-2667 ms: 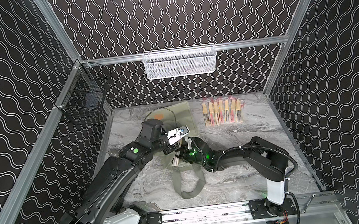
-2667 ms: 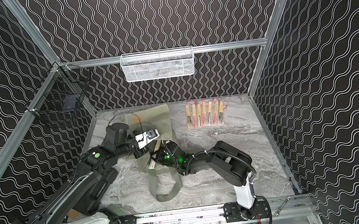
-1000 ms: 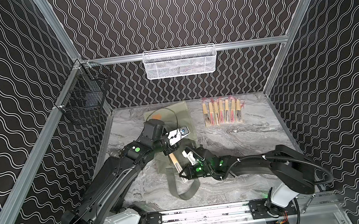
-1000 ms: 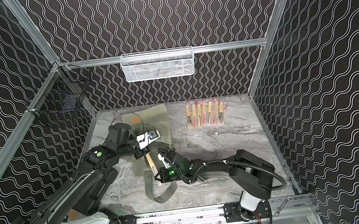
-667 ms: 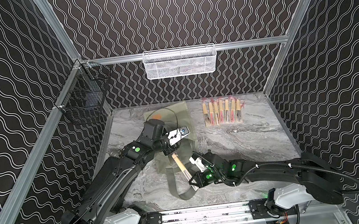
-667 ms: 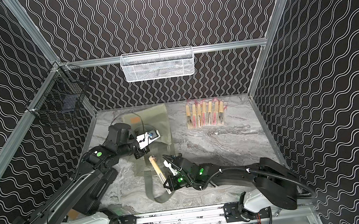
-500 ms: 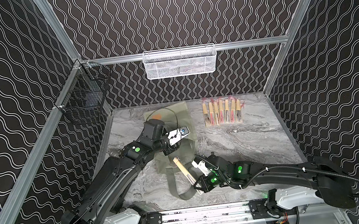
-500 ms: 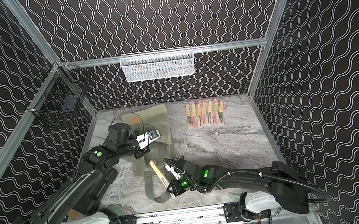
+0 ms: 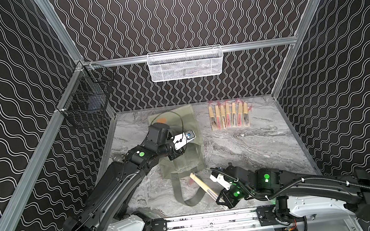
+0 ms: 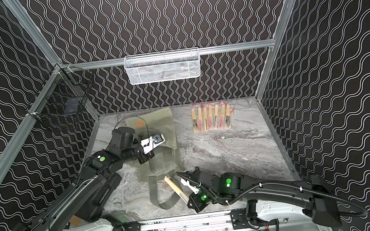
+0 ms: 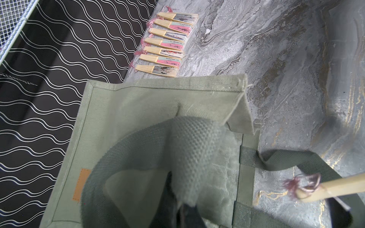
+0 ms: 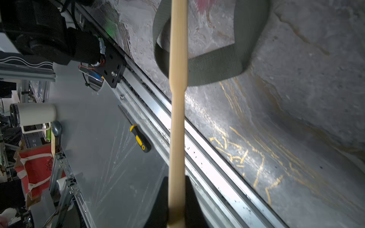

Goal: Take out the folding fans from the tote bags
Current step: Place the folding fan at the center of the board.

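The grey-green tote bag lies flat at centre left, its mouth toward the front. My left gripper is shut on one of its strap handles, lifting it. My right gripper is shut on one folding fan, a light-wood stick with a pink tassel. The stick hangs clear of the bag, above the other strap, near the front edge. Several more folding fans lie in a row at the back right.
A white mesh basket hangs on the back wall and a black wire basket on the left wall. The metal rail runs along the front edge, with a yellow-handled screwdriver below it.
My right gripper has drawn the fan out of the bag's mouth and back toward the front edge, the arm stretching out low. The left gripper has kept its hold on the strap.
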You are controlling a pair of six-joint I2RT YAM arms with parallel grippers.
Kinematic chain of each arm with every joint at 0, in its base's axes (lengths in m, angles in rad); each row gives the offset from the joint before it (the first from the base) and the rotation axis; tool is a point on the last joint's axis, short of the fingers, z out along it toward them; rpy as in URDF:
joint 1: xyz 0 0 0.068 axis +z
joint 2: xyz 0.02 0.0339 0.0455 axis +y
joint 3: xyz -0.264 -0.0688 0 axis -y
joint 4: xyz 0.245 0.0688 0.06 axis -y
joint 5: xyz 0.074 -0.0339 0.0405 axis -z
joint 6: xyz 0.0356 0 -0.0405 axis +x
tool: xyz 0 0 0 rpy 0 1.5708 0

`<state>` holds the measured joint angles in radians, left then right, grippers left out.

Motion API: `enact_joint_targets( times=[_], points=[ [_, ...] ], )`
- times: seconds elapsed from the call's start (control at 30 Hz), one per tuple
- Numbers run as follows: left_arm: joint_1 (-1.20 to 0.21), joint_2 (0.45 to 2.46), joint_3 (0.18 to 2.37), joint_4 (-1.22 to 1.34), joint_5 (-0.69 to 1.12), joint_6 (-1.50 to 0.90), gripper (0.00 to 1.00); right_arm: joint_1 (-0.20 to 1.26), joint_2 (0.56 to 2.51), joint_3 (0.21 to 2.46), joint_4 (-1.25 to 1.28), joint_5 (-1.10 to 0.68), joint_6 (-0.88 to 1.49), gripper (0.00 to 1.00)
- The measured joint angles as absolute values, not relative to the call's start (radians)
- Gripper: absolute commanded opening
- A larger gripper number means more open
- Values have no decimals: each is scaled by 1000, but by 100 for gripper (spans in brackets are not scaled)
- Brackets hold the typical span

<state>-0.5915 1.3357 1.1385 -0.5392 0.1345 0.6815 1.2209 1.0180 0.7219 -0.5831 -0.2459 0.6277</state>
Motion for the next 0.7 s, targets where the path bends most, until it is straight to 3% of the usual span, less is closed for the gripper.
enact_joint_targets(
  times=[0.33,0.7],
  points=[
    [-591,1336,1139,-540,135,682,0,1223,856,804,-747,-264,628,0],
    [-591,1331,1138,-540,134,682,0,1222,662,950,-816,1,604,0]
  ],
)
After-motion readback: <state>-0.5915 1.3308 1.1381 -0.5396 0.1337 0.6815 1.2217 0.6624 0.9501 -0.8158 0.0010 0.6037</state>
